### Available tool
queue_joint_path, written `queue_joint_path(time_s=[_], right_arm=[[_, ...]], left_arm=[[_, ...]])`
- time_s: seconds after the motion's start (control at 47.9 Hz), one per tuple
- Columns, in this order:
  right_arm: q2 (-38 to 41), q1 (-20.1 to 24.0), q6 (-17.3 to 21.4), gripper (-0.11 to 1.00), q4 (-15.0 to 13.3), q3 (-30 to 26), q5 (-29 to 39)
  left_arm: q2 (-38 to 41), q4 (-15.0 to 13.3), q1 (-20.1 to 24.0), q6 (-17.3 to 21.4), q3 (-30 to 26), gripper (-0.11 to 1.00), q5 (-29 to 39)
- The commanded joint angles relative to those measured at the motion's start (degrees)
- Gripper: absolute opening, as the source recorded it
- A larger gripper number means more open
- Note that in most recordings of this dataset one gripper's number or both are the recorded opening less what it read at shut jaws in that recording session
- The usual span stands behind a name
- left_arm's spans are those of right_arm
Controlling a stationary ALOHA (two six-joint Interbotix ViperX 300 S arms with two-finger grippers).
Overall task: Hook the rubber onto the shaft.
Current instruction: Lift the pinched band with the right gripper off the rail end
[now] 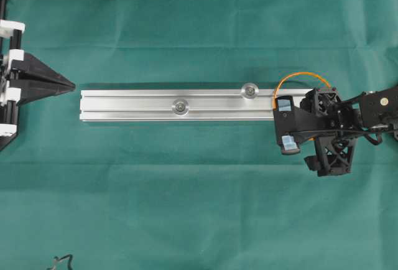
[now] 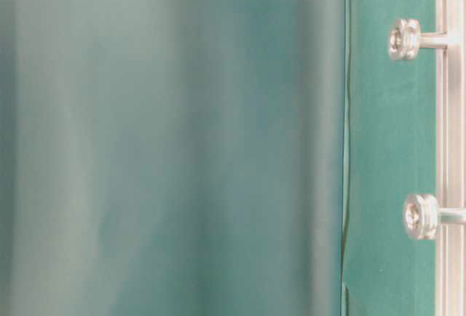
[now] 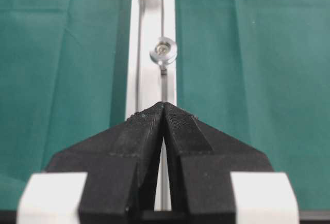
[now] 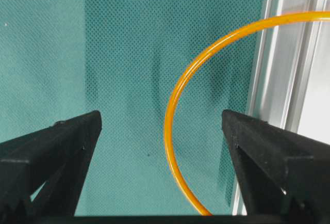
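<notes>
The rubber [image 1: 303, 73] is a thin orange loop lying over the right end of the silver rail [image 1: 137, 105] and the cloth beside it. In the right wrist view its curve [image 4: 174, 105] runs between my two black fingers [image 4: 56, 152] without touching either. My right gripper [image 1: 286, 125] stands open above that rail end, with nothing held. Two round-headed shafts [image 1: 180, 106] [image 1: 250, 89] stand up from the rail; both shafts [image 2: 404, 39] [image 2: 421, 216] are bare. My left gripper [image 1: 62, 85] is shut and empty, its tip [image 3: 164, 105] pointing at the rail's left end.
Green cloth [image 1: 199, 208] covers the table around the rail. The left arm's gripper shows at the left edge. A small dark object [image 1: 61, 261] lies at the bottom left.
</notes>
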Motion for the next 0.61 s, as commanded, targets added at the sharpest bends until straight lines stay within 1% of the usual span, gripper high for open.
queue_joint_path(time_s=[0.0,0.459,0.522,0.584], right_arm=[[-0.44,0.18,-0.09,0.98,0.18,-0.44,-0.53],[-0.44,0.18,-0.09,0.96,0.18,-0.44,-0.53],[-0.44,0.18,-0.09,0.92,0.09,-0.44,-0.53],[-0.44,0.18,-0.09,0.8,0.09,-0.44,-0.44]], left_arm=[[0.44,0.0,-0.09,0.09,-1.85,0.0,-0.26],[0.44,0.0,-0.09,0.09,-1.85,0.0,-0.26],[0.44,0.0,-0.09,0.09,-1.85,0.0,-0.26],[0.35,0.0,-0.09,0.09,-1.85,0.0,-0.26]])
